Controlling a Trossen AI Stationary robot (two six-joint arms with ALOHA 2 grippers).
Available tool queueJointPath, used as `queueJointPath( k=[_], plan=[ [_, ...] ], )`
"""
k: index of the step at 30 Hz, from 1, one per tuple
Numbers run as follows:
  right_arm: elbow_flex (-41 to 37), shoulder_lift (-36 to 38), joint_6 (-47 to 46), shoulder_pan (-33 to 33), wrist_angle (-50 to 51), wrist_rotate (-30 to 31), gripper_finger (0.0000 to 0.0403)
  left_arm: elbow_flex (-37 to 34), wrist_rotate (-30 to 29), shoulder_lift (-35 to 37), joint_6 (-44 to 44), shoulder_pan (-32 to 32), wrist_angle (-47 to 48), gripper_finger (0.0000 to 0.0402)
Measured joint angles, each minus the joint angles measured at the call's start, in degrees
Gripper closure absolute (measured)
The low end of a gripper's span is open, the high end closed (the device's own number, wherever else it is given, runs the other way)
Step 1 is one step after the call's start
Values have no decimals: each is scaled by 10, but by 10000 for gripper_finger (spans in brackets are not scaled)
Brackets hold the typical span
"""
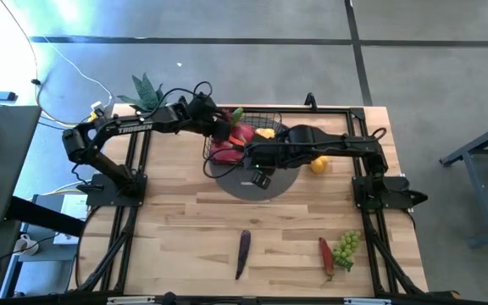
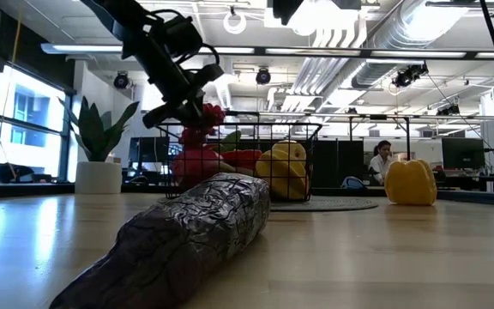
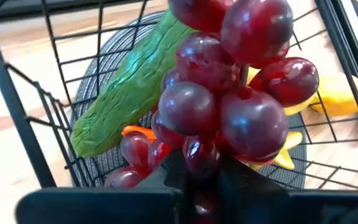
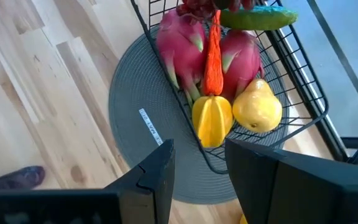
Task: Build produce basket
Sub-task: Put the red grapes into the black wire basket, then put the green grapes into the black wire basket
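Nearest the front edge of the light wooden desk I have a dark purple wrinkled pod, a red pod and a bunch of green grapes, all still out and well apart from the small black wire-mesh basket on the grey round woven mat. The right claw hangs over the mat's near side, fingers spread and empty; if I drop it carelessly, I judge it could catch the rim. Inside lie two pink dragon fruits, an orange carrot, a yellow star fruit, a yellow pear and a green bumpy cucumber. The left claw, pinching a cluster of dark red grapes, hovers over the basket's left side; released too near the wall, I think they could spill out. A yellow pepper waits just right.
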State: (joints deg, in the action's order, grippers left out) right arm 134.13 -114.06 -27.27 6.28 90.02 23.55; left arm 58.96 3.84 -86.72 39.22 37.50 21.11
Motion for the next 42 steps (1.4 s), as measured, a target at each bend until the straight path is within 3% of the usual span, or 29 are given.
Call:
queueJointPath(
  k=[15, 21, 30, 42],
  plan=[
    [0, 0, 58, -2, 0, -1, 280, 2, 1, 1, 11, 6, -1, 271],
    [0, 0, 59, -2, 0, -1, 280, 28, 27, 1, -1, 27, 8, 240],
    [0, 0, 31, -2, 0, -2, 280, 81, 31, 2, -62, 42, 26, 242],
    [0, 0, -84, 14, 0, -38, 280, 140, 47, 32, -225, 40, 106, 249]
  ],
)
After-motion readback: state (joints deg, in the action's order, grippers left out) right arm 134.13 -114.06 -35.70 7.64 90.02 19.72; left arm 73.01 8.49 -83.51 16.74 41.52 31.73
